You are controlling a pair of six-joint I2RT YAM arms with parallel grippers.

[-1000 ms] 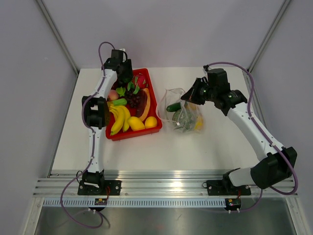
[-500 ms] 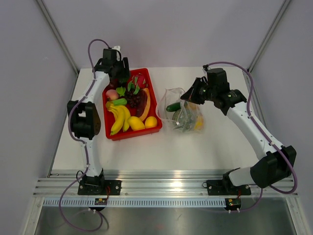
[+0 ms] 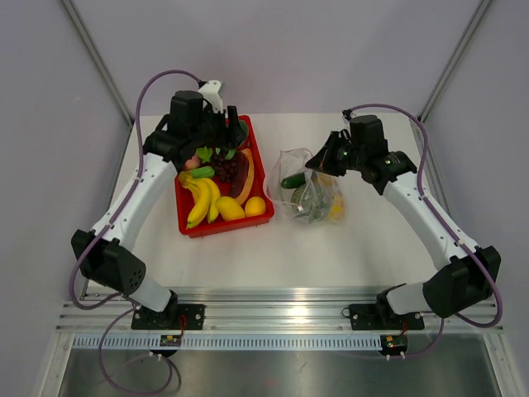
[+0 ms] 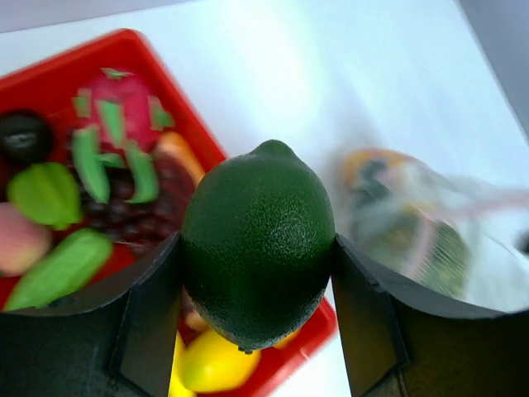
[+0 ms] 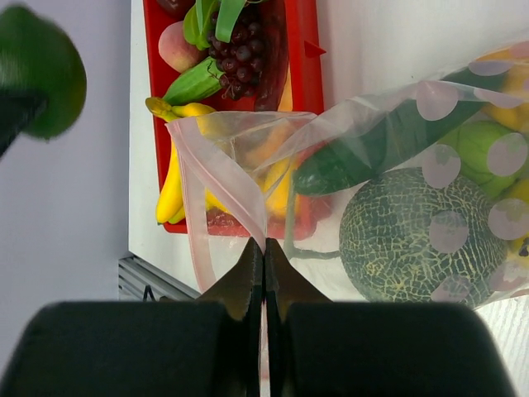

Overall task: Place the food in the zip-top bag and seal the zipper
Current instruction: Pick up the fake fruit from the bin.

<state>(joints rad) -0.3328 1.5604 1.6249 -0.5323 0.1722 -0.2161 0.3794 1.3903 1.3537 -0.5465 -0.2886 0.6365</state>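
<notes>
My left gripper is shut on a dark green lime-like fruit and holds it above the red tray, over the tray's far end. The same fruit shows at the top left of the right wrist view. The zip-top bag lies right of the tray with a netted melon, a cucumber and other small food inside. My right gripper is shut on the bag's mouth edge at the pink zipper, holding the mouth up and open towards the tray.
The tray holds bananas, a lemon, dark grapes, a peach and green pieces. White table lies between tray and bag, and in front of both. Grey walls close in the sides.
My left arm has swung its elbow out to the left and carried the gripper, with the green fruit, rightward over the tray's far end. The right arm and bag have stayed put.
</notes>
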